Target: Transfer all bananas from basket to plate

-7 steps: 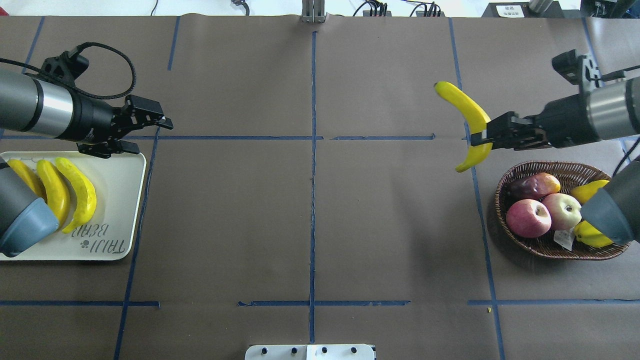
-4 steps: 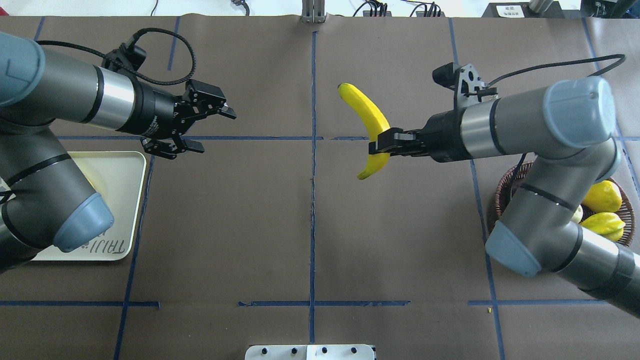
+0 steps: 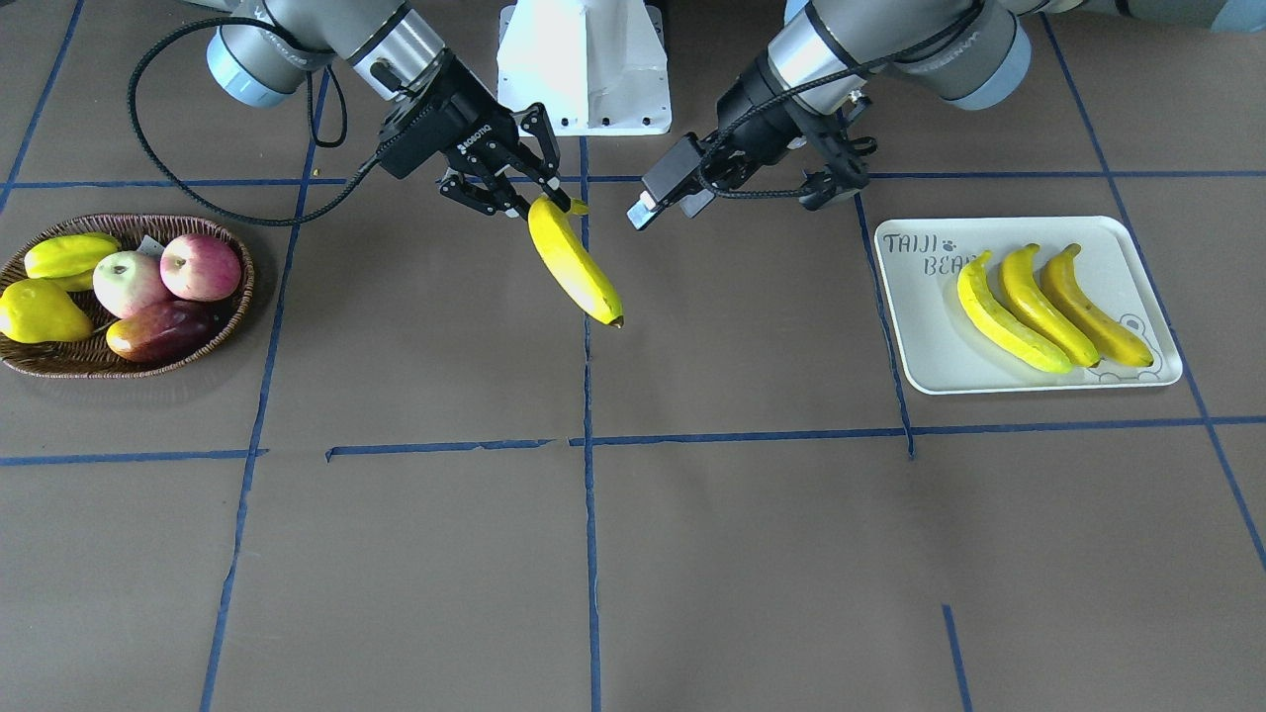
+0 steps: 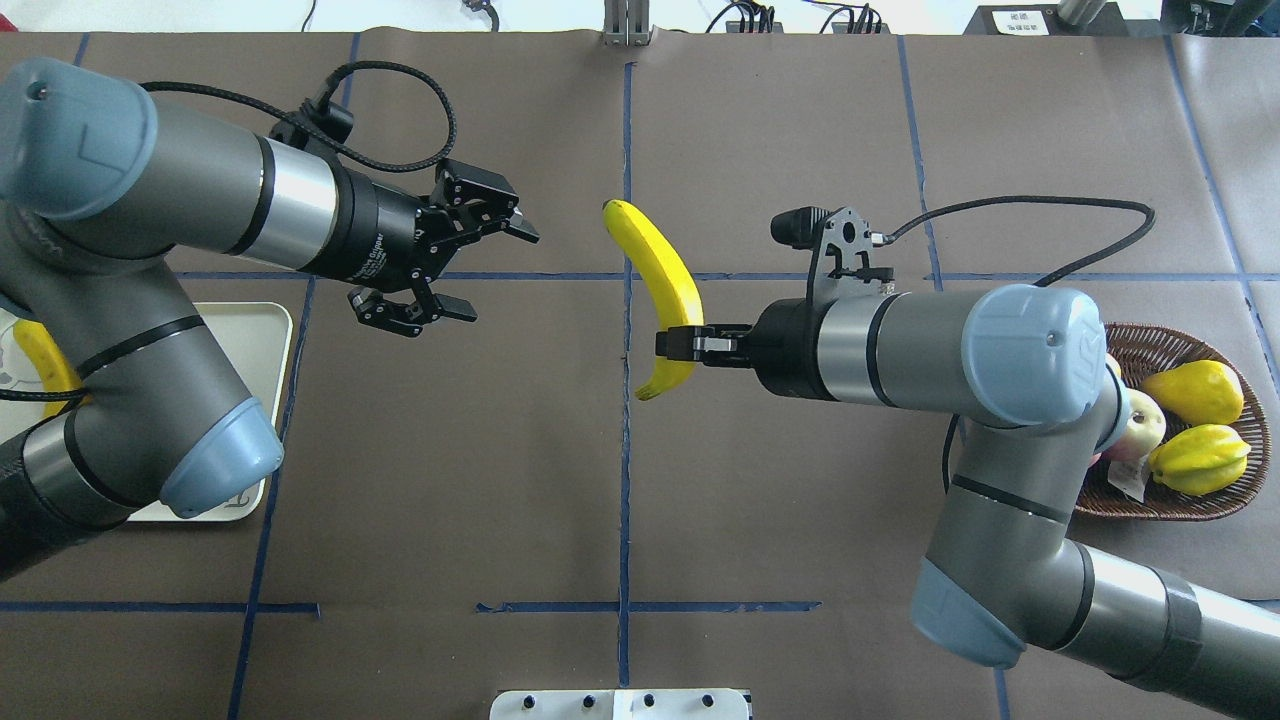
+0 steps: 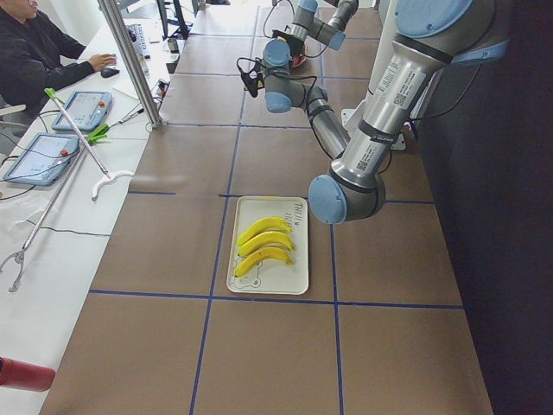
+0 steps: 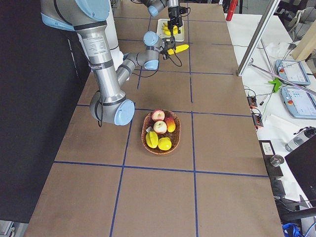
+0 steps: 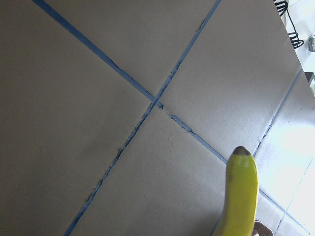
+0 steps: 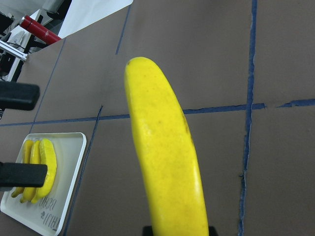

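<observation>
Nearer table [image 4: 780,480] centre now, right end effector [image 4: 675,343] clamps banana [image 4: 660,270]; left end effector [image 4: 497,275] gapes.

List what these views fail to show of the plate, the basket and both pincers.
- Plate, overhead view: the left arm covers most of it; only a sliver of one banana shows.
- Basket, overhead view: the right arm hides its left part.
- Right pincer, right wrist view: all but cut off by the bottom edge, under the held banana.
- Left pincer, left wrist view: outside the frame.
</observation>
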Controlling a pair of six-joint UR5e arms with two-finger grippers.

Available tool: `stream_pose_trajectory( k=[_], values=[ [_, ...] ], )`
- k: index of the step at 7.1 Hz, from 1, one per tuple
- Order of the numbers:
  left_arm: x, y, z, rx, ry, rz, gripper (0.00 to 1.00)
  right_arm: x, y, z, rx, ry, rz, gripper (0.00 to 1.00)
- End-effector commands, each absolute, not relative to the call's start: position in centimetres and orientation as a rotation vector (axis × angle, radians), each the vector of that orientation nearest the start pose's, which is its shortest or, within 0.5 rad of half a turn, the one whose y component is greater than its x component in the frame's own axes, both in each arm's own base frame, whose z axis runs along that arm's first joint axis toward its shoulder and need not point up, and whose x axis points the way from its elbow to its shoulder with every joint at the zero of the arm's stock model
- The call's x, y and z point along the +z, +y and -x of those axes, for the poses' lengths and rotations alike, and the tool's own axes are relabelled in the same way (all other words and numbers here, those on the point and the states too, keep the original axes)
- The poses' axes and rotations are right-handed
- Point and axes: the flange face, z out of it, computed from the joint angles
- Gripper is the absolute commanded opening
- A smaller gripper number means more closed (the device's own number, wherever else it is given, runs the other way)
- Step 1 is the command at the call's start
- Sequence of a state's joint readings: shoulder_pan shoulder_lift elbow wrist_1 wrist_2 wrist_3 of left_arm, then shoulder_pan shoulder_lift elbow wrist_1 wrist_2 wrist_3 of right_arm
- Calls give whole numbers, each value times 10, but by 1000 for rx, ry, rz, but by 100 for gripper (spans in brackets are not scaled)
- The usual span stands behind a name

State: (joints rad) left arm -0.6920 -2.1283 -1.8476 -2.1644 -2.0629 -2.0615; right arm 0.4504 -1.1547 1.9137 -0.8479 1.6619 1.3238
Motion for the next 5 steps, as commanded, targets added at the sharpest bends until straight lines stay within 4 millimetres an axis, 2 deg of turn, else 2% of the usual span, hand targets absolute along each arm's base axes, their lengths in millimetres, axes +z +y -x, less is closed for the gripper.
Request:
stream_pose_trajectory(
  k=[1,3,5],
  values=[
    [128,-439,-418,-641,1475,238,100,183,-352,458,98,-1423,-442,1],
    [145,-451,-432,-662,1440,238,99,177,-345,444,94,-1446,-450,1],
    [126,-453,-435,-654,1461,236,99,177,-342,448,89,-1437,-440,1]
  ],
)
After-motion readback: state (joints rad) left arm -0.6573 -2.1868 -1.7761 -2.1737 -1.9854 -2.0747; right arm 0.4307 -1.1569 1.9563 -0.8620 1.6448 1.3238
